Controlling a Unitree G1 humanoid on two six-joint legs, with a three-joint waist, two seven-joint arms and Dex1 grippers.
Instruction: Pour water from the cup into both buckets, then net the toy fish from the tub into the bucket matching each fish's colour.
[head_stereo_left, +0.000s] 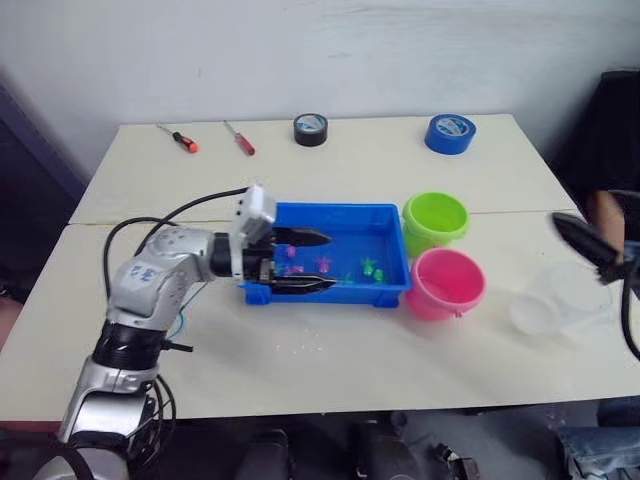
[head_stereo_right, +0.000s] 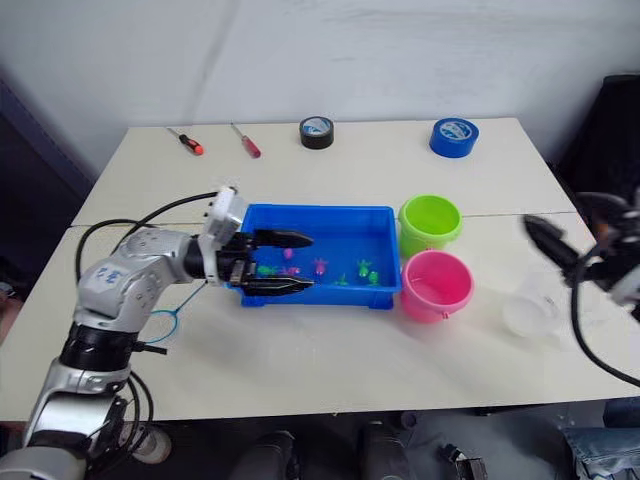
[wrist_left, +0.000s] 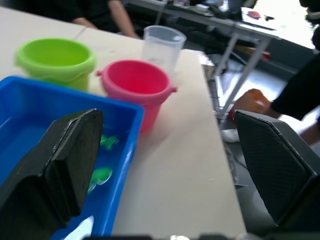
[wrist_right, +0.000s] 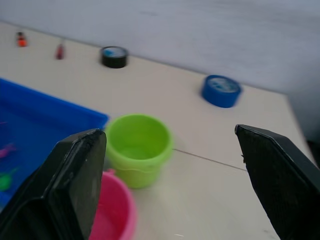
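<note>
A: Where is the cup (head_stereo_left: 556, 300) found, taking the blue tub (head_stereo_left: 330, 254) as the landmark?

B: It is seen well to the right of the tub, past the pink bucket (head_stereo_left: 444, 283), standing upright on the counter (head_stereo_left: 330, 360). The right gripper (head_stereo_right: 562, 256) is moving high above the counter with its fingers spread apart, nothing being gripped.

A: How is the cup expected to handle?

B: It is judged to be light, thin-walled and easily squeezed out of shape, and slippery if wet. A hold across the side wall, below the rim and away from the pour lip, is judged best. Whether any water is left in it cannot be told.

A: And the containers by the tub?

B: The green bucket (head_stereo_left: 434, 221) is set at the tub's far right corner and the pink bucket at its near right corner, the two touching or nearly so. Water is suggested in both but cannot be confirmed. In the tub, water and several small pink and green toy fish (head_stereo_left: 368, 268) are seen.

A: The left gripper (head_stereo_left: 312, 261)?

B: It is held over the tub's left end, fingers wide apart and empty.
</note>
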